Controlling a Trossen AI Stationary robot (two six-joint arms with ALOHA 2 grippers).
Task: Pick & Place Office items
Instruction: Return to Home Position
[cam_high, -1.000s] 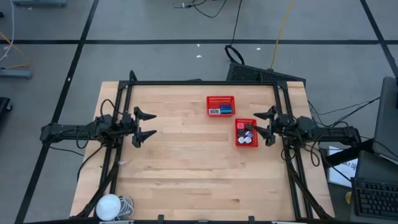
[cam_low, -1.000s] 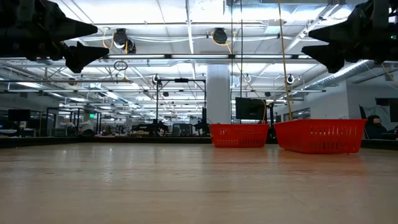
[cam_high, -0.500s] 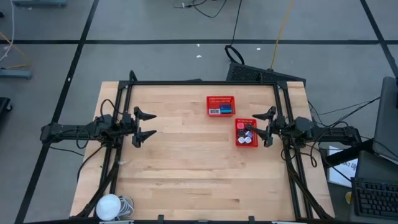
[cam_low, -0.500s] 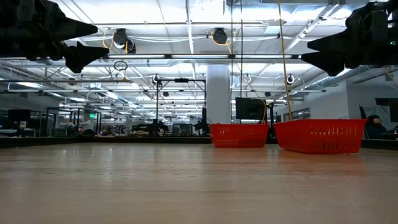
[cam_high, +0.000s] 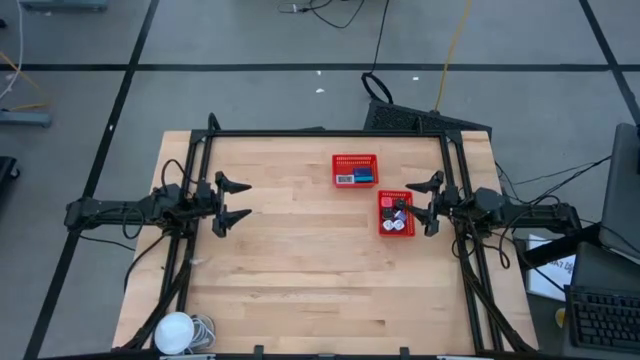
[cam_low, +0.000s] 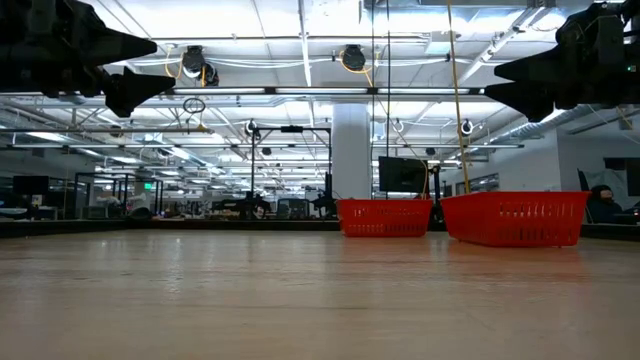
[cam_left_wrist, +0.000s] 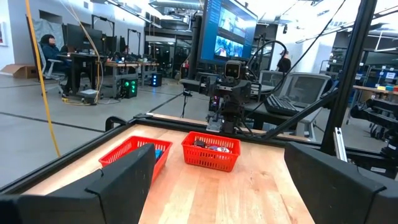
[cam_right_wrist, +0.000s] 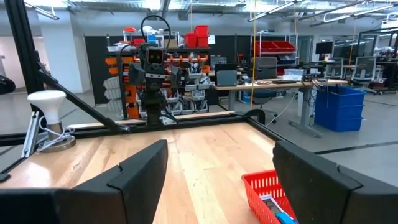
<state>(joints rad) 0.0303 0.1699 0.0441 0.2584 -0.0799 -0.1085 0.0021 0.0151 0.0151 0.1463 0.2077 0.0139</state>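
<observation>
now, office items (cam_high: 398, 222) inside red baskets (cam_high: 355, 158)

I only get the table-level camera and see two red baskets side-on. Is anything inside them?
Observer: Yes. From above, the right-hand basket, near the open right tool, holds several small pieces, white and dark.
Operator: And the other one?
Observer: The far basket holds a blue piece next to a white piece.
Operator: Anything behind my camera?
Observer: A white round object sits at a corner of the table, by the left arm.
</observation>
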